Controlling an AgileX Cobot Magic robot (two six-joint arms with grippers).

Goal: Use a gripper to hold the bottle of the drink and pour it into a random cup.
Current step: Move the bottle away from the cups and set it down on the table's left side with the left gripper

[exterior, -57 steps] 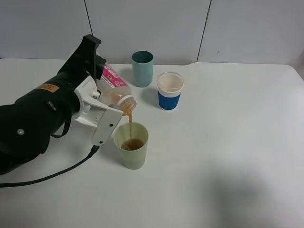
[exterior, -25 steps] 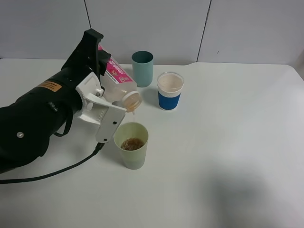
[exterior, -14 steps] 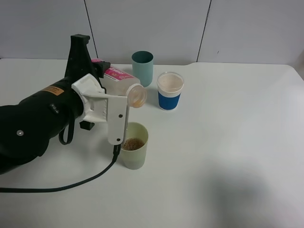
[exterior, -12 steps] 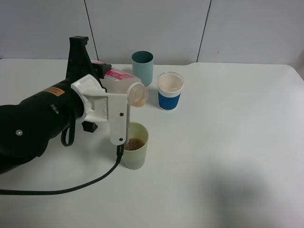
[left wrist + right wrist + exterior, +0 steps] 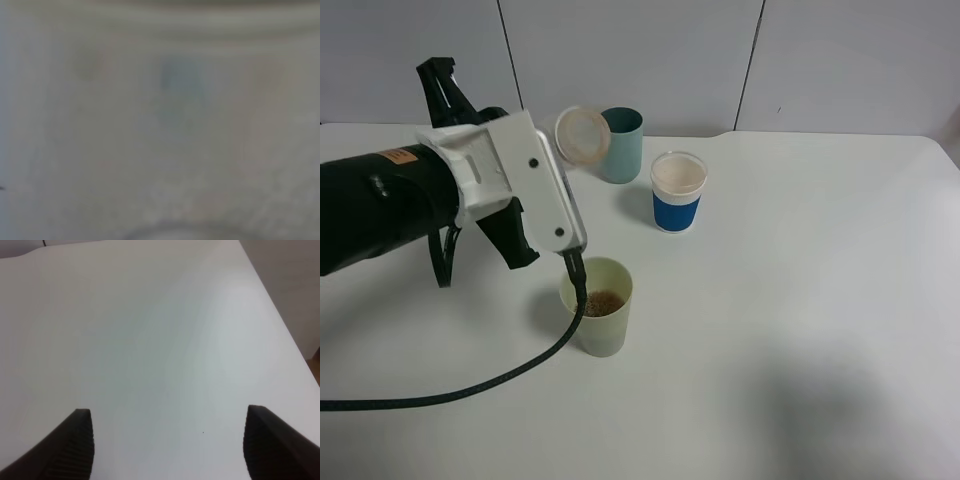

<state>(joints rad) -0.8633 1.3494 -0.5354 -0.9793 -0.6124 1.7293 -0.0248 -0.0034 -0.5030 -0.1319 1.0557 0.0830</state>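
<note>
Pale yellow-green cup (image 5: pixel 597 318) nearest, upright, brown drink (image 5: pixel 603 302) in bottom; sits below and just forward of left gripper (image 5: pixel 542 165); jaws clamped on drink bottle (image 5: pixel 583 135), long axis tipped mouth-up, mouth beyond cup's far side, body hidden; teal tumbler (image 5: pixel 623 150) just behind; right gripper (image 5: pixel 167 440) spread, empty, well apart.
</note>
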